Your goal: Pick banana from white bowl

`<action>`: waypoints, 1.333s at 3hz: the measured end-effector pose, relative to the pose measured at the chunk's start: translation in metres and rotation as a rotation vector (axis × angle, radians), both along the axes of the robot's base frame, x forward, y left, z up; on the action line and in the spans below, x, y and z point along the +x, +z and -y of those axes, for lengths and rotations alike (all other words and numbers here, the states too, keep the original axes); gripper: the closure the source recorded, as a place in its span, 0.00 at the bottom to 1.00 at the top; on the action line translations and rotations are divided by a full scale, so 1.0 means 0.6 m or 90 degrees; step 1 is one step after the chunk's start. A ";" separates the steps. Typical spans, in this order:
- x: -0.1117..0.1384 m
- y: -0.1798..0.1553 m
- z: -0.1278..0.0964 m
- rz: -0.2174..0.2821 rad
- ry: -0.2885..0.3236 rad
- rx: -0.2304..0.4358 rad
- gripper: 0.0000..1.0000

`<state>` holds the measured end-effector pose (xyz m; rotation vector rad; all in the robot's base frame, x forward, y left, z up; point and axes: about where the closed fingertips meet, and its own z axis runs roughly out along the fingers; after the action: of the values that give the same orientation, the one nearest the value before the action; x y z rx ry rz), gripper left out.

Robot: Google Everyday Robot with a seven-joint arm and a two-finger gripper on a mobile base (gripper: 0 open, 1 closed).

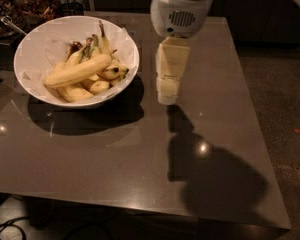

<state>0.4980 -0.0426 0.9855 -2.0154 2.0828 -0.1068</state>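
The white bowl [30,86] stands at the back left of the dark table. It holds several bananas. The longest, plain pale-yellow banana [77,71] lies on top, slanting up to the right. Shorter bananas with dark tips and greenish stems lie under and behind it. My gripper [167,98] hangs from the white arm housing [180,9] just right of the bowl's rim, above the table. It points down and holds nothing that I can see.
A dark dish with a spoon [10,24] sits behind the bowl at the far left. The table's right edge [255,109] drops to the floor. Cables lie on the floor at the bottom left.
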 end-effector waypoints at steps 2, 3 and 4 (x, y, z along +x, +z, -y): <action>0.033 0.000 -0.092 0.012 0.077 0.001 0.00; 0.051 0.000 -0.130 0.017 0.088 -0.010 0.00; 0.081 0.007 -0.201 0.038 0.118 -0.031 0.00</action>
<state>0.5466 0.0779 0.9898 -2.1949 1.8649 -0.1838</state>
